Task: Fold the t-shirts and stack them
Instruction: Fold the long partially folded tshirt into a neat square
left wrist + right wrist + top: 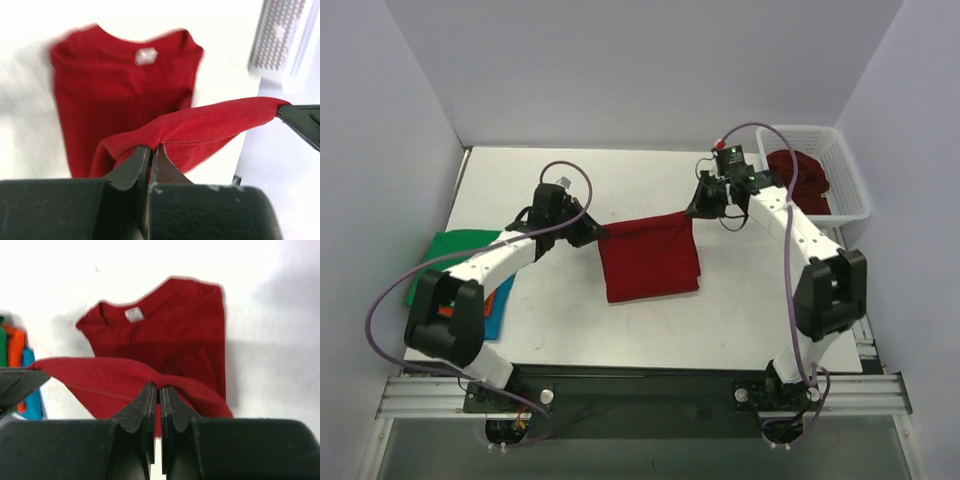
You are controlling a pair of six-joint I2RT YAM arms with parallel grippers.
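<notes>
A dark red t-shirt point(650, 262) lies mid-table, its neck end away from the arms. My left gripper point(598, 232) and right gripper point(695, 210) each pinch a corner of its hem, held up and stretched between them. In the left wrist view the left gripper point(151, 147) is shut on the red hem, above the shirt's white neck label point(146, 56). From the right wrist, the right gripper point(159, 387) is likewise shut on the hem over the t-shirt point(170, 335). More dark red t-shirts point(807, 178) fill the basket. Green point(452, 250), orange and blue point(496, 320) t-shirts lie stacked at the left.
A white mesh basket point(852, 185) stands at the table's far right corner, also seen as the basket point(280, 40) from the left wrist. Grey walls close the table on three sides. Purple cables loop over both arms.
</notes>
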